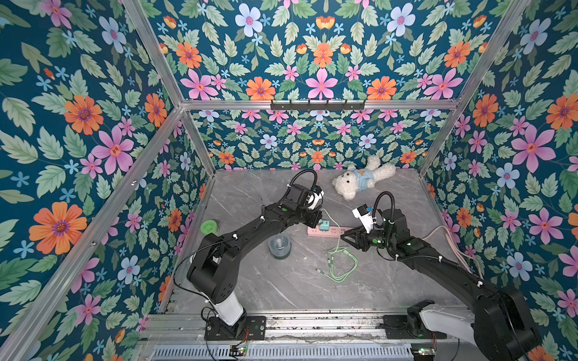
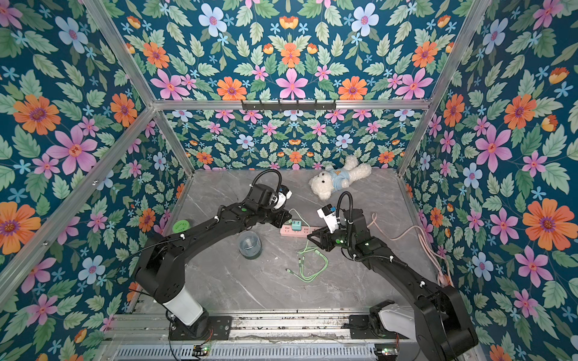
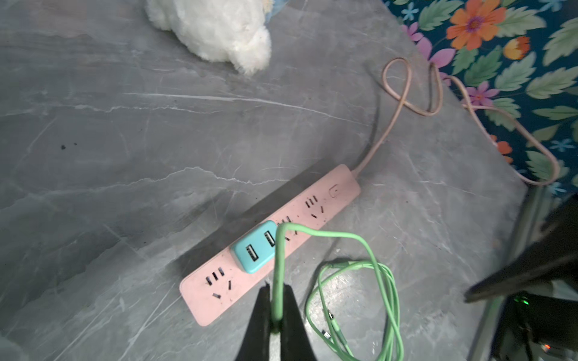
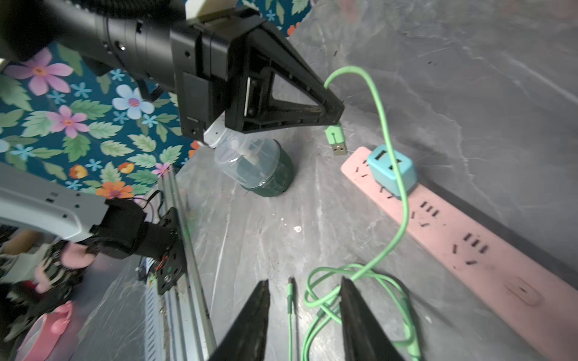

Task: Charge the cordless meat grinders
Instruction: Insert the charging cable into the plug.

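Centre frame: left gripper (image 1: 319, 218), clamping green USB cable (image 1: 350, 265), aims its plug at teal adapter (image 1: 324, 225). The right gripper (image 1: 343, 237) hovers part-open, empty.

The counter (image 1: 250, 287) is grey marble with pale veins. The power strip (image 3: 316, 206) is pink, the plug adapter (image 3: 255, 247) light teal, the cable (image 3: 277, 275) pale green. The meat grinder (image 4: 255, 167) has a clear bluish dome over a dark teal-green base. The wallpaper (image 1: 322, 62) is deep teal with orange and pink flowers.
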Controlling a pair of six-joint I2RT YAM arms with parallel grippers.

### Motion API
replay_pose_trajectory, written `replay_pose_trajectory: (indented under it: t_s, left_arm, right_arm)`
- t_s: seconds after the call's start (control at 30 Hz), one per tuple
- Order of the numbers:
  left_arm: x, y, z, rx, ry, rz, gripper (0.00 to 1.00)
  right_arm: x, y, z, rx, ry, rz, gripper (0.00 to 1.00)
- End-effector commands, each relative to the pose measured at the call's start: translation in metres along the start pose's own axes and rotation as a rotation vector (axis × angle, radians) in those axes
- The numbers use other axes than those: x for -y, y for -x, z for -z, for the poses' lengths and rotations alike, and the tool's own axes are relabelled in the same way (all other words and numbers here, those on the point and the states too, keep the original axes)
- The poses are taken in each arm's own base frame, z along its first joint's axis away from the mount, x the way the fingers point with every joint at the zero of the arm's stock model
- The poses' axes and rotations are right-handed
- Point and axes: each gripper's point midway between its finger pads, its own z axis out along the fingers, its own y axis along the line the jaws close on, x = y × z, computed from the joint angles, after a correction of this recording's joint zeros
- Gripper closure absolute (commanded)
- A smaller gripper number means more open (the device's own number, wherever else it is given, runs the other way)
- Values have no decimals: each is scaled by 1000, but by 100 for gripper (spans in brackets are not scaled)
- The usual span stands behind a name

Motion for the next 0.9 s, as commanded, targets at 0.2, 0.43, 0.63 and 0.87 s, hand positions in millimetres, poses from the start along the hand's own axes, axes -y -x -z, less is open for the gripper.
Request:
replay_pose_trajectory:
  t_s: [0.2,0.43,0.63,0.87]
  left_arm:
    - [-23,10,-15,84,260,149,100]
    - [-23,8,-25,75,318,145,100]
    - [-23,6,-28,70,322,174,100]
    - [-18,5,-33,67,317,228,100]
  right_arm:
    - [23,-1,15,27,-189,3,59]
    - [23,-6,17,23,-192,11,60]
    - [23,-7,20,24,-202,27,59]
    - [23,-9,22,31,-208,27,59]
